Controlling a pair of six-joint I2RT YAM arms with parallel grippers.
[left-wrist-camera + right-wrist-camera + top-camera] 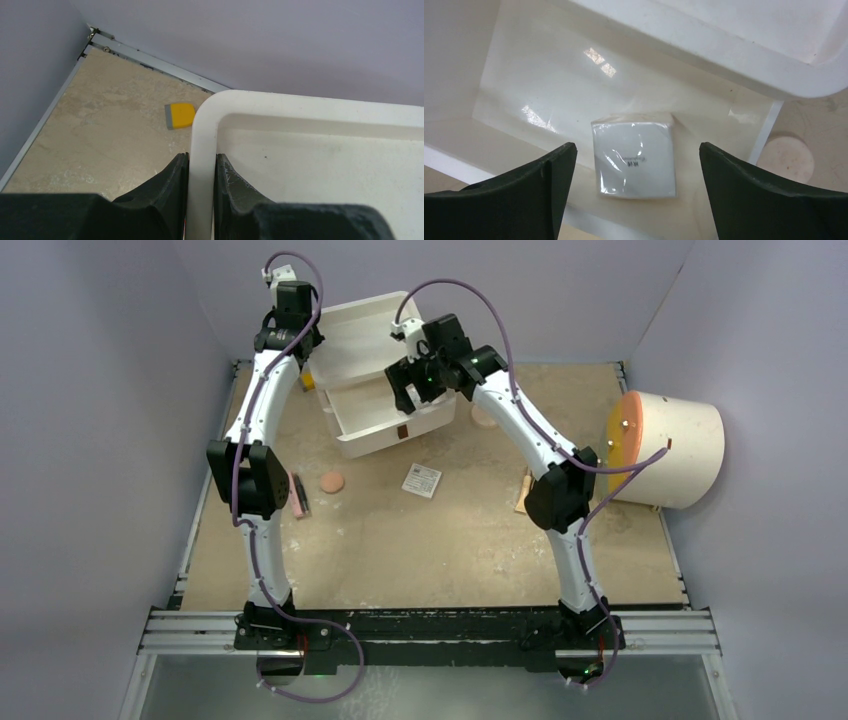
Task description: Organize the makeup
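The left claw (201, 157) pinches the rim of the white lid (310, 107), and the right claw (636, 147) is spread wide above a white square packet (634, 165) lying in the white box (534, 75).

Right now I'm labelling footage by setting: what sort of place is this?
Probably a robot test cell: plain walls box in a tan table, left arm and right arm bolt to a metal rail, a white bin sits staged.

Plain lavender walls (100, 390) enclose a mottled tan tabletop (420, 540), evenly lit.
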